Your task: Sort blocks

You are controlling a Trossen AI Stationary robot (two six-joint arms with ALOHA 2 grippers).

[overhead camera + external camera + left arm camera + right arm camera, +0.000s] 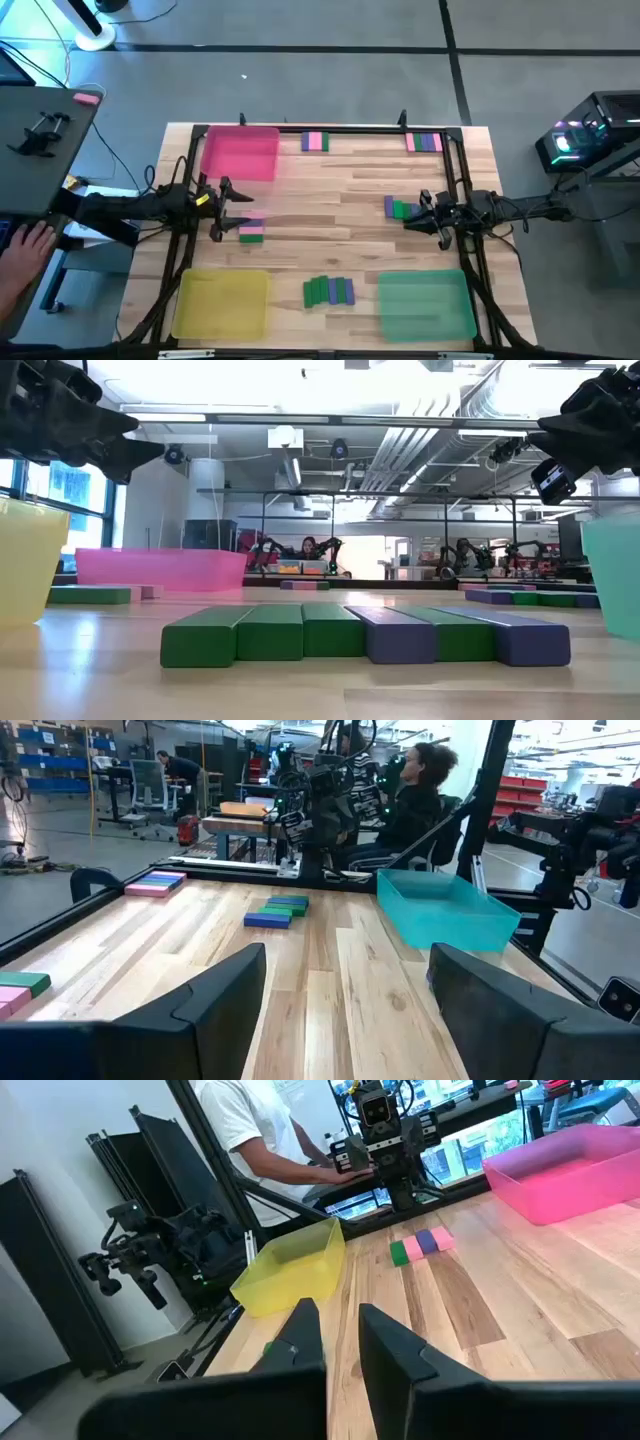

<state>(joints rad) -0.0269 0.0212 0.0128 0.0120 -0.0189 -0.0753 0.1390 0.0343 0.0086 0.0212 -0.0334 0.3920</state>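
Small bar blocks lie flat on the wooden table in several groups. A pink, purple and green group of four sits just on the near side of my left gripper (222, 210) (345, 970), which is wide open and raised above the table. A purple and green group (400, 208) (277, 910) lies beside my right gripper (412, 215) (342, 1320), also raised, with only a narrow gap between its fingers. A row of green and purple blocks (329, 291) (365, 632) lies near the near edge. Two more groups (314, 141) (425, 142) lie at the far edge.
A pink tray (240, 155) stands at the far left, a yellow tray (222, 300) at the near left and a green tray (425, 305) at the near right. Bare wood lies in the table's middle. A person's hand (25, 245) rests on a desk left of the table.
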